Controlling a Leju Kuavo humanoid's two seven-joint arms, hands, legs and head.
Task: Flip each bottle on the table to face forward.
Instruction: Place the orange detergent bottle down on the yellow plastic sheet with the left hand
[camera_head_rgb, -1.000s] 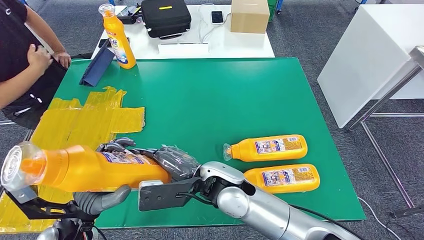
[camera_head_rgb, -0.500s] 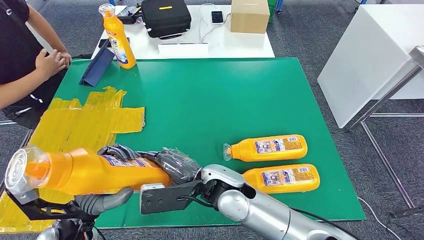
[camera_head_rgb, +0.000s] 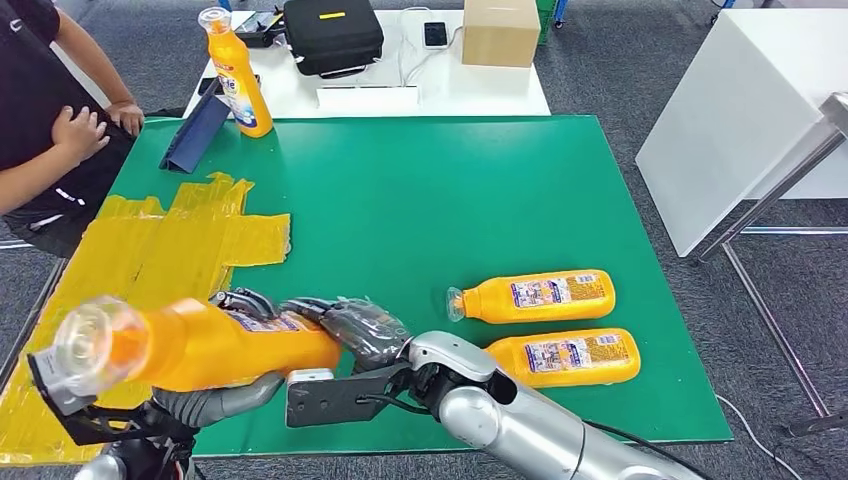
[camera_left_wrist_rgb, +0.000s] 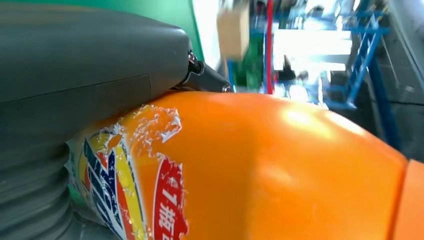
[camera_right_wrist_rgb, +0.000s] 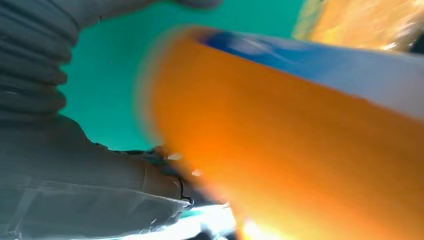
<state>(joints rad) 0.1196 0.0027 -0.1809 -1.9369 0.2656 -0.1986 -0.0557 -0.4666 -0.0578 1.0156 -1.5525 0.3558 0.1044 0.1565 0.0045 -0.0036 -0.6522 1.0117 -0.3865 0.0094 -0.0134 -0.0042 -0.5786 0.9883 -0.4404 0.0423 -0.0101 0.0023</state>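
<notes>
— Bottle (camera_head_rgb: 200, 345) off the bench (camera_head_rgb: 420, 200): who holds it?

— The left hand; the right is letting go. The right hand (camera_head_rgb: 355, 330) has opened and is coming off its base; the left hand (camera_head_rgb: 210, 400) cups it from below, thumb against the body. It lies sideways, cap toward the left edge, probably so the label can be turned.

— And the others?

— Two lying bottles (camera_head_rgb: 535, 295) rest side by side at the right, labels up. One upright bottle (camera_head_rgb: 235, 75) stands at the far left corner.
</notes>
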